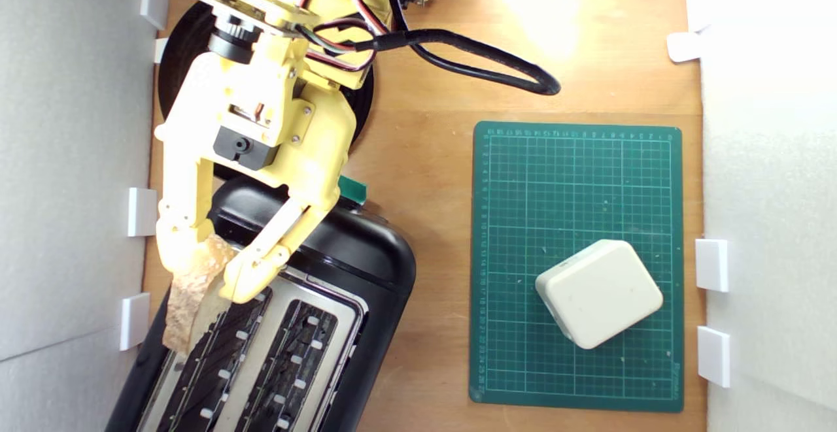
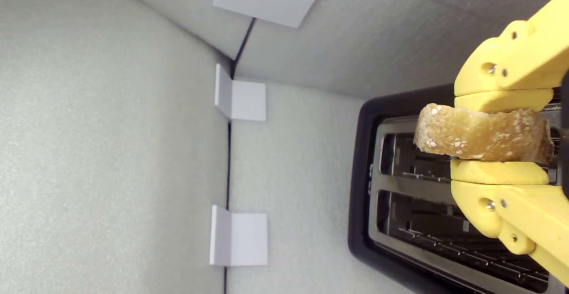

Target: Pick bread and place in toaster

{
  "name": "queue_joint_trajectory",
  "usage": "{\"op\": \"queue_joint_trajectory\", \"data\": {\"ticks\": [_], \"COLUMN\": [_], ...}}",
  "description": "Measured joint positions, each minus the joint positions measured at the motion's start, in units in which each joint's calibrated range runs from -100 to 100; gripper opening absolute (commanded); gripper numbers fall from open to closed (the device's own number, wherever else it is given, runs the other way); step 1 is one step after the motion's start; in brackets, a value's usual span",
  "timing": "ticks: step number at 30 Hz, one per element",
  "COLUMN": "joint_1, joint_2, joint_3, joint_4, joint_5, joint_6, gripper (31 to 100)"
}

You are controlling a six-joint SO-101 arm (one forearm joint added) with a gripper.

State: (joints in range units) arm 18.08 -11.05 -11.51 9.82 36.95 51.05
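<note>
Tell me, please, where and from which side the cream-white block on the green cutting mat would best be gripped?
Probably from straight above, with the claw closing across two opposite flat sides of the cream-white block. It lies flat on the green cutting mat, turned at an angle to the grid, so the claw would need rotating to match. Nothing crowds it.

The yellow arm reaches from twelve o'clock toward seven in the exterior view, its end effector (image 1: 212, 274) clamped on the bread (image 1: 189, 295).
</note>
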Motion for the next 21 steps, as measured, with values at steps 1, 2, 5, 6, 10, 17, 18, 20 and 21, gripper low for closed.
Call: {"op": "queue_joint_trajectory", "data": {"ticks": [1, 2, 5, 6, 10, 17, 18, 20, 21], "joint_1": [0.00, 0.00, 0.00, 0.00, 0.00, 0.00, 0.00, 0.00, 0.00], "joint_2": [0.00, 0.00, 0.00, 0.00, 0.00, 1.60, 2.02, 2.18, 2.18], "joint_3": [0.00, 0.00, 0.00, 0.00, 0.00, 0.00, 0.00, 0.00, 0.00], "joint_4": [0.00, 0.00, 0.00, 0.00, 0.00, -0.62, -0.53, -0.44, -0.53], "joint_5": [0.00, 0.00, 0.00, 0.00, 0.00, 0.00, 0.00, -0.17, -0.59], "joint_6": [0.00, 0.00, 0.00, 0.00, 0.00, 0.00, 0.00, 0.00, 0.00], "gripper": [52.8, 52.8, 52.8, 52.8, 52.8, 52.8, 52.8, 52.8, 52.8]}}
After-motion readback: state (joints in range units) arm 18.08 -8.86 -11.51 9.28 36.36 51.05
